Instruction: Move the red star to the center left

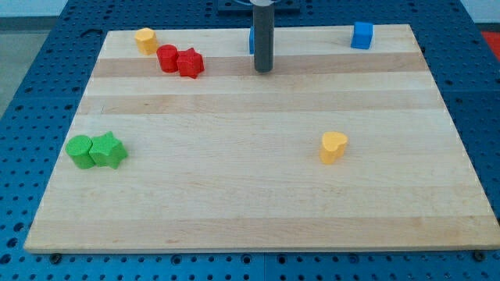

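Red star (190,62) sits near the wooden surface's (250,195) top left, touching a red cylinder (167,58) on its left. No jaws exist here; the rod's tip (263,70) stands apart to the star's right, touching nothing.

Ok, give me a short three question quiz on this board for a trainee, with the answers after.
1. True or false: the red star touches the red cylinder.
2. Which block stands alone toward the view's lower right? A) blue cube B) yellow heart C) green star
3. Fill in: my tip is to the view's ____ of the red star.

Key: 1 true; 2 B; 3 right, apart from it.
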